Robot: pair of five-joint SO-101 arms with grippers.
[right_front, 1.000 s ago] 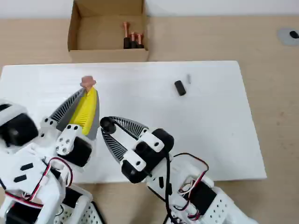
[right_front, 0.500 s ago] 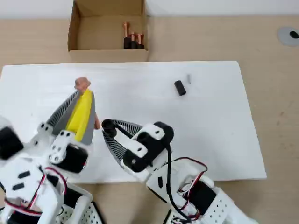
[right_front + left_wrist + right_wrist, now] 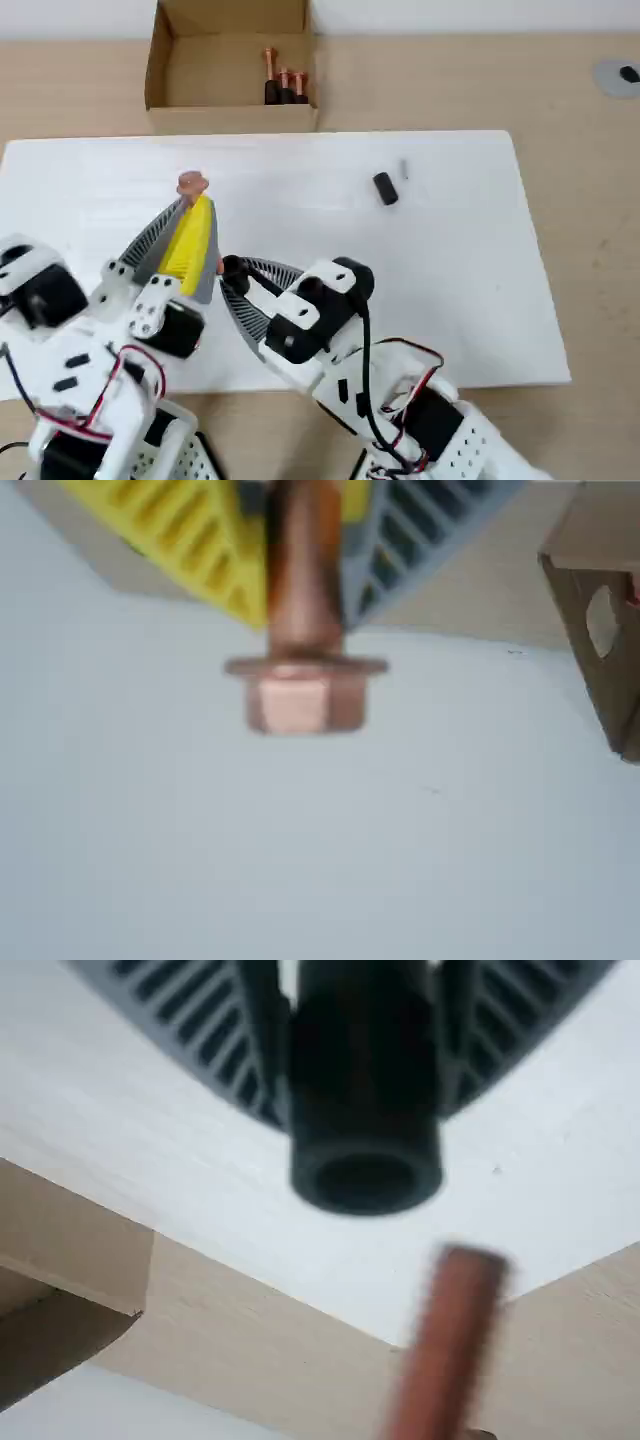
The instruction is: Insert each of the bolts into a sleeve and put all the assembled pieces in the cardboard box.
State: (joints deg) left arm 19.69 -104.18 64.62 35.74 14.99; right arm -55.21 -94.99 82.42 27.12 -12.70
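My left gripper (image 3: 191, 203), with one yellow and one grey finger, is shut on a copper bolt (image 3: 190, 184) over the white board. The hex head (image 3: 305, 695) sticks out past the fingertips. The shank's bare end (image 3: 218, 266) points back toward my right gripper (image 3: 233, 270). That gripper is shut on a black sleeve (image 3: 365, 1110). The sleeve's open bore faces outward, and the bolt's shank (image 3: 450, 1340) lies just beside it, off its axis. A second black sleeve (image 3: 385, 188) lies loose on the board. Three assembled pieces (image 3: 284, 84) rest in the cardboard box (image 3: 158, 70).
The white board (image 3: 450, 280) covers most of the wooden table. The box stands just beyond its far edge, left of centre. A small pale scrap (image 3: 404, 168) lies near the loose sleeve. A grey disc (image 3: 620, 76) sits at the table's far right.
The left gripper swung left with the bolt, then came back right, bringing the shank end close to the sleeve. The right gripper shifted only slightly.
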